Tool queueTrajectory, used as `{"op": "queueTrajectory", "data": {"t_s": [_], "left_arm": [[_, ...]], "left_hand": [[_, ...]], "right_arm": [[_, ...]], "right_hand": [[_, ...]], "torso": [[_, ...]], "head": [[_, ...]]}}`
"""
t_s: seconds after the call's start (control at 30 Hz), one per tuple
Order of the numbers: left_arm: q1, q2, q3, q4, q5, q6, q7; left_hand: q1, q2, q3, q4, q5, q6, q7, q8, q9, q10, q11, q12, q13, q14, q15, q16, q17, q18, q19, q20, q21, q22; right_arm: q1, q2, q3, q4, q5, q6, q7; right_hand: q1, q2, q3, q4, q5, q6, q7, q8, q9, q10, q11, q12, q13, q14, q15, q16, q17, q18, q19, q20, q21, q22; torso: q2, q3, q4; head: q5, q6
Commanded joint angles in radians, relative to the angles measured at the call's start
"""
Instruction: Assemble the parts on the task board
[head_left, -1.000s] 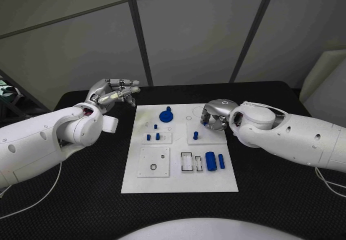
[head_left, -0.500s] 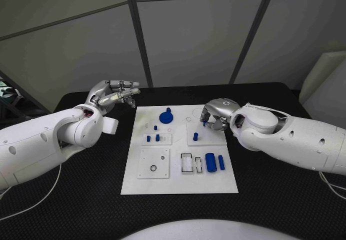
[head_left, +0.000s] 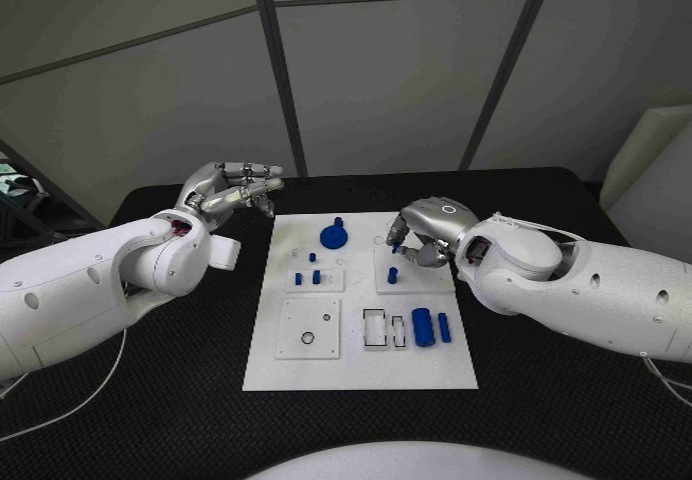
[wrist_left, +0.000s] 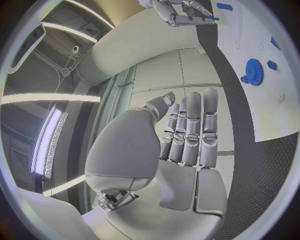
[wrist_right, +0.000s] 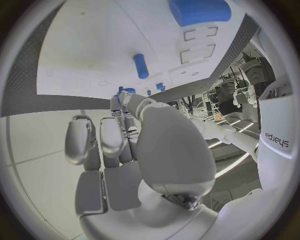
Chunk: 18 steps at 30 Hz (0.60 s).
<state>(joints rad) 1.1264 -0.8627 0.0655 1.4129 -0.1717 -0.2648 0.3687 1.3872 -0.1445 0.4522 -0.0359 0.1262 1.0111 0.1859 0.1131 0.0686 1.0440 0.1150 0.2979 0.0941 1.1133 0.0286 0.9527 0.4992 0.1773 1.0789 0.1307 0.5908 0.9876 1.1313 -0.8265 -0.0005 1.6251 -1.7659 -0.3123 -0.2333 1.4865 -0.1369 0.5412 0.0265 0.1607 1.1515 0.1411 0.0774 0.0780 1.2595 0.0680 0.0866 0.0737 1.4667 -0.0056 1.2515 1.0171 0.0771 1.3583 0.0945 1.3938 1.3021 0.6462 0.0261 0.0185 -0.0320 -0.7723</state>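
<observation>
The white task board (head_left: 361, 352) lies mid-table. A blue gear (head_left: 333, 235) stands at its far end, with small blue pegs (head_left: 313, 273) below it. An upright blue peg (head_left: 392, 272) stands on the far right plate. My right hand (head_left: 418, 237) hovers just above and behind that peg, and it seems to pinch a small blue peg (wrist_right: 127, 91) at its fingertips (wrist_left: 203, 15). My left hand (head_left: 231, 188) hangs off the board's far left corner, holding nothing, its fingers (wrist_left: 190, 130) extended side by side.
A thick blue cylinder (head_left: 421, 325) and a thin blue bar (head_left: 443, 327) lie on the board's right, beside white slots (head_left: 375, 326). A black ring (head_left: 307, 337) sits on the near left plate. Black table (head_left: 173, 400) surrounds the board.
My right hand has shifted left over the board's far right plate, closer to the upright peg. The left hand has barely moved.
</observation>
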Motion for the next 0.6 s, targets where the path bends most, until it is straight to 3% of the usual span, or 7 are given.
{"op": "queueTrajectory", "data": {"t_s": [0.03,0.2,0.4,0.47,0.57,0.6], "left_arm": [[0.001,0.002,0.001,0.002,-0.005,-0.009,0.025],[0.001,0.008,0.001,-0.004,0.007,-0.013,0.030],[0.001,0.024,0.001,-0.010,0.012,-0.010,0.031],[0.002,0.031,0.001,-0.013,0.012,-0.009,0.030],[0.002,0.040,0.001,-0.017,0.013,-0.008,0.028],[0.002,0.041,0.001,-0.018,0.013,-0.008,0.028]], "left_hand": [[0.003,0.008,-0.002,-0.005,0.006,-0.001,0.003,0.003,-0.001,-0.004,0.003,0.007,0.000,-0.004,0.005,-0.003,-0.001,0.005,-0.002,-0.001,-0.007,-0.001],[0.003,0.008,-0.003,-0.005,0.006,-0.001,0.003,0.003,-0.001,-0.004,0.003,0.007,0.000,-0.004,0.005,-0.003,-0.001,0.005,-0.002,-0.001,-0.007,-0.001],[0.003,0.008,-0.003,-0.005,0.006,-0.001,0.003,0.003,-0.001,-0.004,0.003,0.007,0.000,-0.004,0.005,-0.003,-0.001,0.005,-0.002,-0.001,-0.007,-0.001],[0.002,0.008,-0.004,-0.004,0.006,-0.002,0.003,0.004,-0.001,-0.005,0.003,0.008,0.000,-0.004,0.006,-0.002,-0.002,0.005,-0.002,-0.001,-0.007,-0.002],[0.002,0.008,-0.004,-0.004,0.006,-0.002,0.003,0.004,-0.001,-0.005,0.003,0.008,0.000,-0.004,0.006,-0.002,-0.002,0.005,-0.002,-0.001,-0.007,-0.002],[0.002,0.008,-0.004,-0.004,0.006,-0.002,0.003,0.004,-0.001,-0.005,0.003,0.008,0.000,-0.004,0.006,-0.002,-0.002,0.005,-0.002,-0.001,-0.007,-0.002]], "right_arm": [[0.002,0.005,0.001,0.041,0.033,-0.064,0.023],[0.001,0.028,0.001,0.072,0.060,-0.061,0.038],[-0.015,0.080,0.000,0.062,0.085,-0.023,0.052],[-0.022,0.096,0.000,0.057,0.089,-0.005,0.055],[-0.032,0.116,-0.013,0.050,0.092,0.016,0.060],[-0.033,0.120,-0.016,0.048,0.093,0.019,0.061]], "right_hand": [[-0.009,-0.003,0.007,-0.003,0.009,0.007,0.002,-0.003,0.000,0.007,0.002,0.004,0.002,0.024,-0.007,0.006,0.003,-0.009,0.007,0.002,0.006,0.003],[-0.012,-0.004,0.010,-0.004,0.012,0.008,0.002,-0.003,0.001,0.008,0.002,0.004,0.002,0.024,-0.006,0.008,0.004,-0.010,0.008,0.002,0.007,0.005],[-0.019,-0.008,0.011,-0.005,0.014,0.008,0.003,-0.004,0.000,0.007,0.003,0.003,0.002,0.024,-0.006,0.009,0.002,-0.010,0.007,0.002,0.007,0.005],[-0.030,-0.013,0.006,-0.004,0.018,0.007,0.004,-0.004,0.000,0.006,0.003,0.001,0.002,0.023,-0.004,0.011,0.001,-0.010,0.006,0.004,0.008,0.005],[-0.036,-0.014,0.003,-0.003,0.019,0.007,0.004,-0.005,0.000,0.005,0.003,0.001,0.002,0.023,-0.004,0.011,0.000,-0.009,0.005,0.004,0.007,0.004],[-0.037,-0.015,0.003,-0.003,0.019,0.008,0.004,-0.005,0.000,0.005,0.003,0.001,0.003,0.023,-0.004,0.011,-0.001,-0.009,0.004,0.004,0.007,0.004]], "torso": [[0.001,-0.0008,0.0022],[-0.002,0.0000,-0.0009],[-0.004,-0.0058,0.0023],[-0.004,-0.0057,0.0043],[-0.003,-0.0056,0.0062],[-0.002,-0.0053,0.0040]], "head": [[0.007,0.002],[0.026,-0.002],[0.046,-0.009],[0.055,-0.012],[0.063,-0.016],[0.068,-0.017]]}}
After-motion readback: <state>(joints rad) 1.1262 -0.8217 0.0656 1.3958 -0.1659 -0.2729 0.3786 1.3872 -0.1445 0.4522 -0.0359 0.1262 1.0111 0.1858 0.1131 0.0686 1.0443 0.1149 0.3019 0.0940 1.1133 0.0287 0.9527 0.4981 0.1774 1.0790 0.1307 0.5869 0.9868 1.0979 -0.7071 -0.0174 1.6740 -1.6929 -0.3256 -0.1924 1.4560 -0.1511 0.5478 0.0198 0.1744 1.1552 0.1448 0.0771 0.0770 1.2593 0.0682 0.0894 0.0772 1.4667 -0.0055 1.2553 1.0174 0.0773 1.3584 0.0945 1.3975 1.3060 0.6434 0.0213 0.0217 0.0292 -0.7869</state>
